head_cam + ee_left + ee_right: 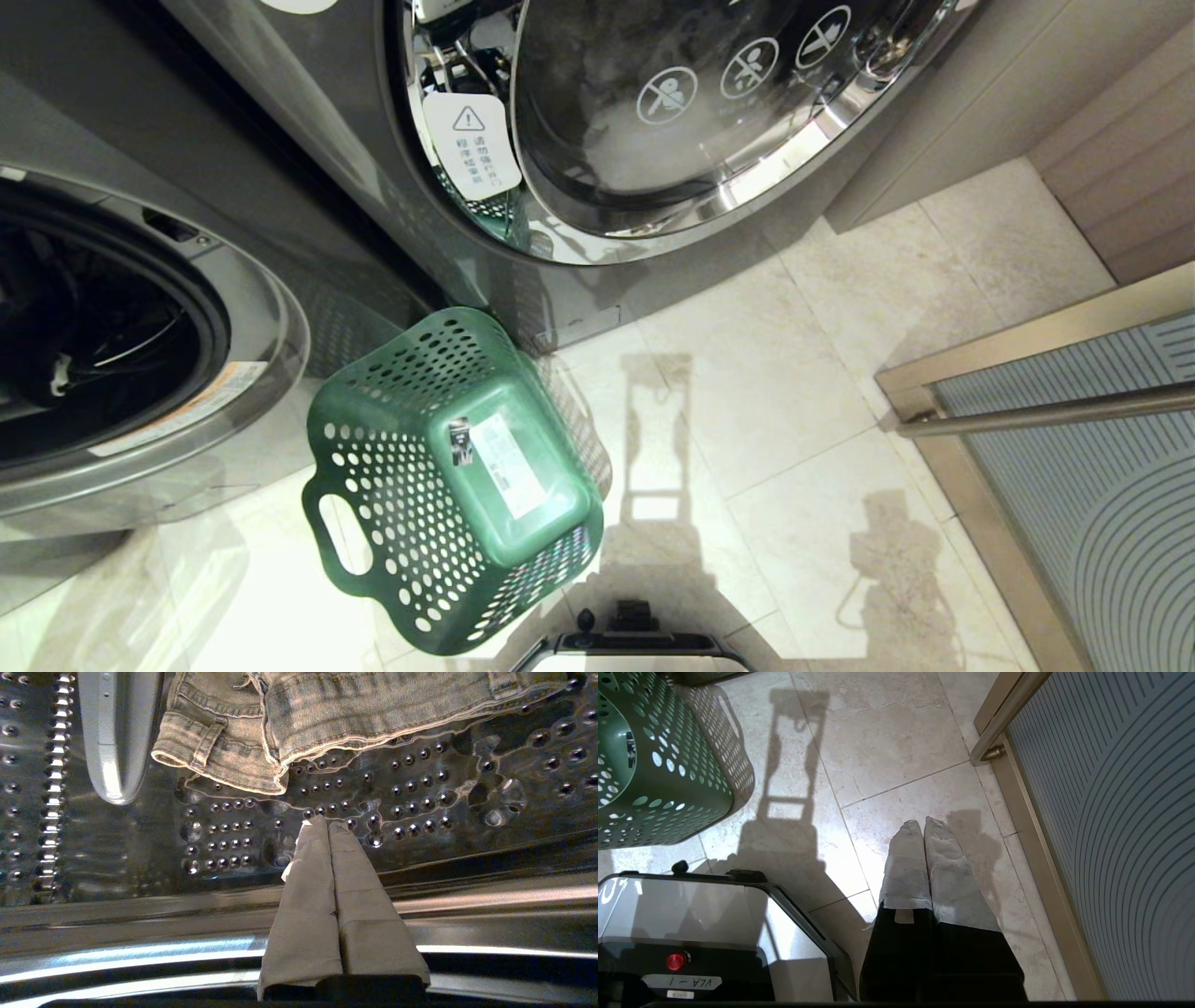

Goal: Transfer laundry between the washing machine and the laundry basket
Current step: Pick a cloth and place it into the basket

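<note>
Two pressed-together cloth-wrapped left gripper (328, 823) fingers (308, 868) inside perforated steel drum (420, 812), empty, near faded grey-beige denim laundry (289, 723). Right gripper (923, 823) closed over tiled floor (887, 742), right of dark green perforated plastic laundry basket (448, 485).

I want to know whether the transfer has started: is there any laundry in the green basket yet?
No, the laundry basket holds only the white sticker on its bare base.

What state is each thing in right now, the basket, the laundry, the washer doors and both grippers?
laundry basket: upright on the floor, empty.
laundry: lying inside the drum, not gripped.
left gripper: shut, empty, inside the drum.
right gripper: shut, empty, over the floor.
washing machine door: open.
left-hand machine: door open.
</note>
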Tool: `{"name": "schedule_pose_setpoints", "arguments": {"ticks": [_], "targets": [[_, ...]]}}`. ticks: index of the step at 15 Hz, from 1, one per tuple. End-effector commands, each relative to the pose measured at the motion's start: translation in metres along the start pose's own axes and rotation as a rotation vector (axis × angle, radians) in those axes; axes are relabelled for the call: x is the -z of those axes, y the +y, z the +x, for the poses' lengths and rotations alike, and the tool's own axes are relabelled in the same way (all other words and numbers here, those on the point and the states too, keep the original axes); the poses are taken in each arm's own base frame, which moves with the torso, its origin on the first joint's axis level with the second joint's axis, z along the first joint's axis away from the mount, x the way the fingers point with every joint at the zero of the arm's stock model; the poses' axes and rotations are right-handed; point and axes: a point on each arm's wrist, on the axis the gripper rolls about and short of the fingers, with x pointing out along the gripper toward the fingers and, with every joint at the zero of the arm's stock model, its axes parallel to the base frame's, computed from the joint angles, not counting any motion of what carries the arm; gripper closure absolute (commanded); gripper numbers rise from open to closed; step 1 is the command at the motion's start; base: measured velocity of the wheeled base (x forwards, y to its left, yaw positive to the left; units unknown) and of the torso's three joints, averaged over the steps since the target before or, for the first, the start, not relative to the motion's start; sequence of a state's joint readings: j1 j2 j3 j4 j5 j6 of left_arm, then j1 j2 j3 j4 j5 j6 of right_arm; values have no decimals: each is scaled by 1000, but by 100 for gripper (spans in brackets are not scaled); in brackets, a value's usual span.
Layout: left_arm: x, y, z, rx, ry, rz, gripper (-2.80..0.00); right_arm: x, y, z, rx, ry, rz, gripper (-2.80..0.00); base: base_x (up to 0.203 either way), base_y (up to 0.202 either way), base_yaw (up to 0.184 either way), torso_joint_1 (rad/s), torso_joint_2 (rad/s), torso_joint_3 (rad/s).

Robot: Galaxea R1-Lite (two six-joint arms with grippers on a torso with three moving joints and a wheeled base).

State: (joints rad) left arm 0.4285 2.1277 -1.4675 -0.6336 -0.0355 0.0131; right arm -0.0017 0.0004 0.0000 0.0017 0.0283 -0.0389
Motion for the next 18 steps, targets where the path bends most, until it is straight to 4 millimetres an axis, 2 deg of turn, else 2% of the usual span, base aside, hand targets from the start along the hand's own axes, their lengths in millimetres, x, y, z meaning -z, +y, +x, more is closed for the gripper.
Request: {"name": "schedule_pose_setpoints", "arguments": {"ticks": [1,8,13,15,16,18], "targets": [[0,0,5,0,-21,1,0,0,0,0,-1,0,-1,0,0,0,0,0,0,0],[-5,-2,10,2,-68,5,0,0,0,0,-1,-1,-1,0,0,0,0,0,0,0],[10,-6,17,-93,-33,1,0,0,0,0,-1,0,-1,0,0,0,0,0,0,0],[9,-7,19,-91,-40,-8,0,0,0,0,-1,0,-1,0,0,0,0,0,0,0],[8,-8,21,-88,-48,-9,-280,0,0,0,-1,-1,0,0,0,0,0,0,0,0],[3,-10,22,-79,-58,-3,-280,0,0,0,-1,1,-1,0,0,0,0,0,0,0]]}}
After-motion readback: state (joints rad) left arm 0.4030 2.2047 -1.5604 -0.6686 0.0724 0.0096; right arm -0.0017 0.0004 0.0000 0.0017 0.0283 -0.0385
